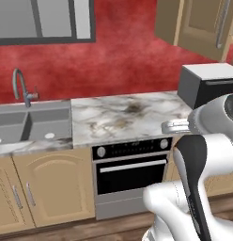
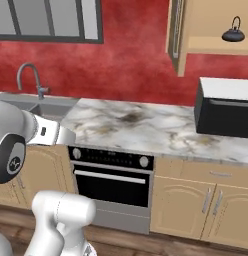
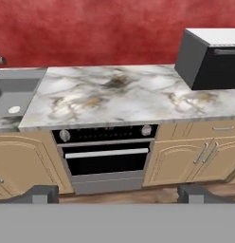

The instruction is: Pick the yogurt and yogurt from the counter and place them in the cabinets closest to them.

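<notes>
The yogurt is out of view. The marble counter [image 3: 119, 95] runs across the hand view above a built-in oven, and its bare top [image 1: 123, 115] [image 2: 146, 125] lies ahead of the arm. A tan wall cabinet [image 2: 211, 45] stands open at the upper right, its door [image 1: 203, 23] swung outward. My gripper [image 3: 117, 193] hangs in front of the counter, well back from it. It is open wide, with nothing between its dark fingertips [image 3: 39, 193].
A black toaster oven [image 3: 209, 59] [image 2: 226, 107] stands at the counter's right end. A sink [image 1: 29, 122] with a faucet [image 1: 22, 87] lies to the left. A dark kettle [image 2: 233, 32] sits on the cabinet shelf. The oven [image 3: 107, 152] and low cupboards [image 3: 195, 159] fill the front.
</notes>
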